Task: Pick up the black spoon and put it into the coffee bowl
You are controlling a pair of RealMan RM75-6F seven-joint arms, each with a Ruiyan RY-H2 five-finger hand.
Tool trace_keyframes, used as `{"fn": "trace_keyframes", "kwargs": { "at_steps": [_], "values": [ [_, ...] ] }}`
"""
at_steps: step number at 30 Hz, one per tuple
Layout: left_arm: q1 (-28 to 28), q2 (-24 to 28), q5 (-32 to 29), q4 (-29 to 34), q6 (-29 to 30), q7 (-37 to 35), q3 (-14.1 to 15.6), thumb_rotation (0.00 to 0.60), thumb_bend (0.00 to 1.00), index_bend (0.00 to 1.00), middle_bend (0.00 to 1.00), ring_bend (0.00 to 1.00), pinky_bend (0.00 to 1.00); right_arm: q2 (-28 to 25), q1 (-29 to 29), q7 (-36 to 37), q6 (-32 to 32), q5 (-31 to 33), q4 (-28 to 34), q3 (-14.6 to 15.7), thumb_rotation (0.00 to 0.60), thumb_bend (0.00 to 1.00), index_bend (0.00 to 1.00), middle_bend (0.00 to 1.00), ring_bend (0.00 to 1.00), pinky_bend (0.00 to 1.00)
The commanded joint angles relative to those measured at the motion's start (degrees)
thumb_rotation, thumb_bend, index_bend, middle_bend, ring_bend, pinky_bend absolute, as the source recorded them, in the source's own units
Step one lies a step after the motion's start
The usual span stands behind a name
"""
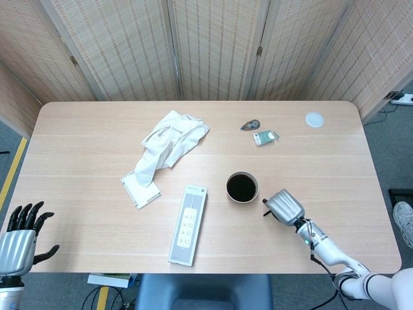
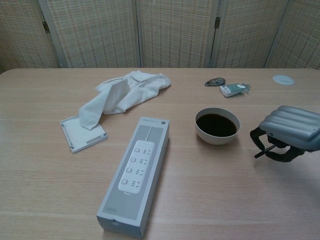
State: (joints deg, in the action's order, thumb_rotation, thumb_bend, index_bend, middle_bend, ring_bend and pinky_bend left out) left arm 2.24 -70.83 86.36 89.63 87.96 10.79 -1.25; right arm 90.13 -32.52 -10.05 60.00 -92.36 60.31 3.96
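From the head view, your right hand (image 1: 284,206) sits right of centre in the lower half of the frame, just beside the coffee bowl (image 1: 242,187) and lower right of it. Its silver back faces the camera and its dark fingers are curled under. Only a thin black tip of the black spoon (image 1: 264,204) pokes out at the hand's left edge. The bowl is white-rimmed and filled with dark coffee. Your left hand (image 1: 19,240) is at the lower left corner, over the table's near corner, fingers spread and holding nothing. A long white box (image 1: 188,224) showing a power strip lies left of the bowl, and a white cloth (image 1: 169,143) is draped over a flat white tray (image 1: 141,190) in the upper left of the table (image 1: 90,129). Two small packets (image 1: 265,137) and a white disc (image 1: 314,119) lie in the upper right.

From the chest view, your right hand (image 2: 287,137) is at the right edge, raised clear of the tabletop, dark fingers closed around the black spoon (image 2: 265,151). You see the spoon as a slim, straight black stick slanting down to the left beneath the hand, its lower end above the wood. The bowl of the spoon is hidden. The coffee bowl (image 2: 217,125) stands just left of the hand, apart from it. Your left hand does not appear here.
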Motion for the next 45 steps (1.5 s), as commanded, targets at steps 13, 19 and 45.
{"fn": "trace_keyframes", "kwargs": {
  "at_steps": [13, 19, 45],
  "values": [
    [0.6, 0.9, 0.7, 2.3, 0.1, 1.2, -0.4, 0.6, 0.14, 0.29, 0.11, 0.08, 0.07, -5.7, -1.9, 22.6, 3.0, 3.7, 12.8, -7.0, 0.6, 0.38, 0.68, 0.98, 1.0, 1.0],
    [0.5, 1.5, 0.7, 3.2, 0.2, 1.6, -0.4, 0.6, 0.14, 0.29, 0.11, 0.08, 0.07, -0.8, -5.9, 35.1, -3.3, 8.1, 10.0, -11.1, 0.6, 0.38, 0.68, 0.98, 1.0, 1.0],
    [-0.7, 2.3, -0.1, 3.9, 1.3, 2.4, -0.3, 0.6, 0.14, 0.29, 0.11, 0.08, 0.07, 12.9, -10.9, 53.0, -11.1, 14.1, -6.4, -16.0, 0.6, 0.4, 0.71, 0.98, 1.0, 1.0]
  ]
}}
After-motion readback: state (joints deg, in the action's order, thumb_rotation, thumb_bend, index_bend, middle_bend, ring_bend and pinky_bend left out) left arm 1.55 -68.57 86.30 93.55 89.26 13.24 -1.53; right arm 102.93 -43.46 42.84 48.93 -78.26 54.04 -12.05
